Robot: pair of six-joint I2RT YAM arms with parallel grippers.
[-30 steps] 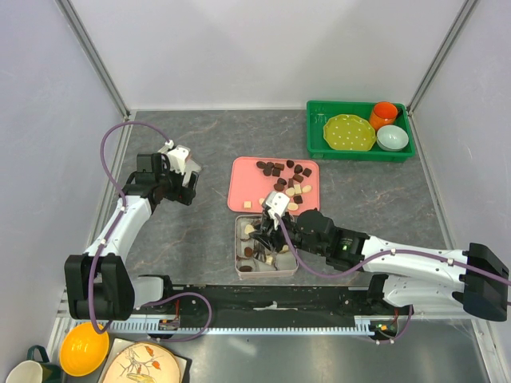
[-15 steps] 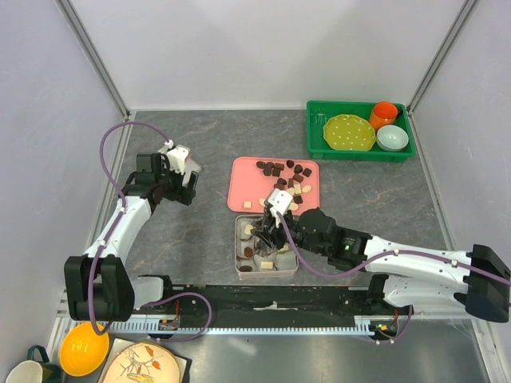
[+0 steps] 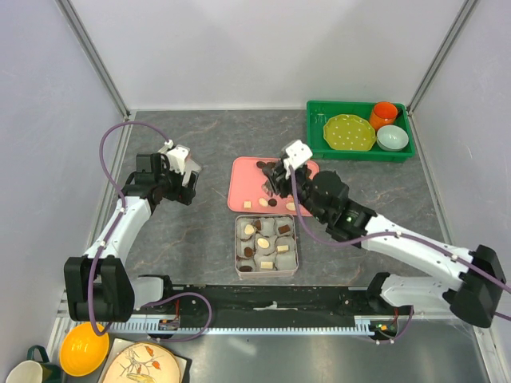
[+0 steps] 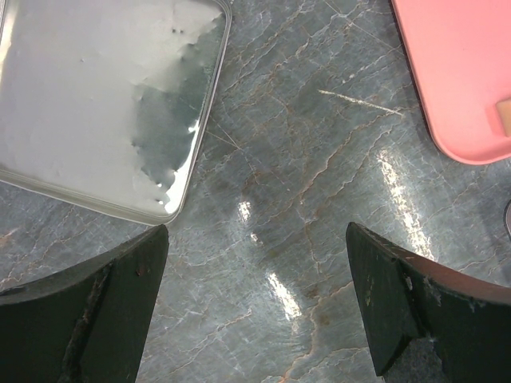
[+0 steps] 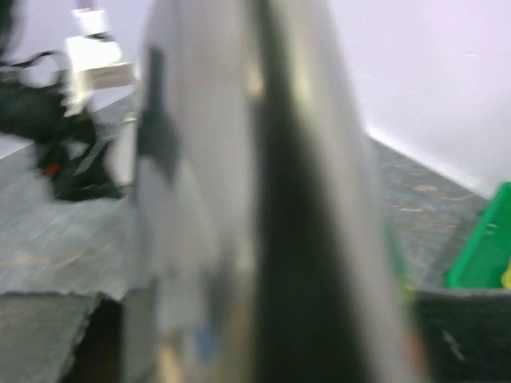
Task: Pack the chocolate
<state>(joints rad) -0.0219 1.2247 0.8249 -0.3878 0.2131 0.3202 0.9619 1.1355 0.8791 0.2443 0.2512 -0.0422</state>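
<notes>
Dark brown and cream chocolate pieces [image 3: 274,203] lie loose on a pink tray [image 3: 243,179] in mid-table. More pieces [image 3: 262,242] sit in white paper cups inside a silver tin [image 3: 236,243] just in front of it. My right gripper [image 3: 274,179] hangs over the far half of the tray, above a cluster of dark pieces. Its jaws are dark against them, and the right wrist view is smeared by motion. My left gripper [image 3: 192,187] [image 4: 257,231] stands open and holds nothing, over bare stone left of the pink tray [image 4: 455,80].
A green bin [image 3: 318,148] at the back right holds a spotted plate [image 3: 349,132], an orange cup [image 3: 384,114] and a pale bowl [image 3: 392,138]. A shiny flat metal lid [image 4: 96,104] lies just beyond my left fingers. Walls close in on three sides.
My right gripper has left the tin and swung back and up over the pink tray, so the tin's cups now show uncovered. The left arm has not moved.
</notes>
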